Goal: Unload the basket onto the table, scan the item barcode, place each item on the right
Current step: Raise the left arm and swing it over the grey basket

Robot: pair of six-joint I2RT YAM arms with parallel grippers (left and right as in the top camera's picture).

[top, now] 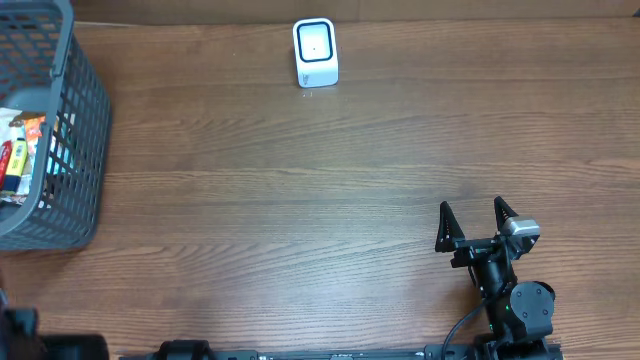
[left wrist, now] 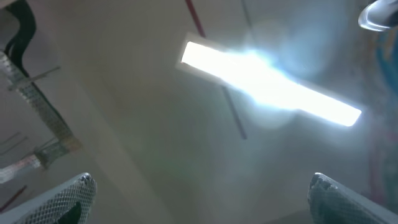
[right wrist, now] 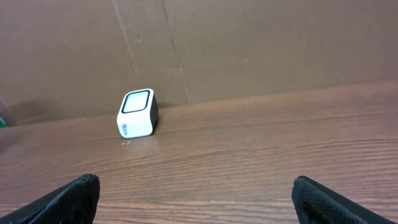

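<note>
L claw (left wrist: 200,182), R claw (top: 471,208) wide; scanner (top: 316,52) far edge; basket (top: 88,130) left

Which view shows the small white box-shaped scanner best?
Right wrist: the small white box-shaped scanner sits unobstructed, window and side visible. Overhead shows it small, from above. Left wrist shows only a ceiling light.

Table (top: 300,200): wood grain, matt. Scanner (top: 315,52): smooth white plastic, glossy window. Basket (top: 85,120): grey plastic mesh. My right fingertips (right wrist: 68,199): rough black texture.
</note>
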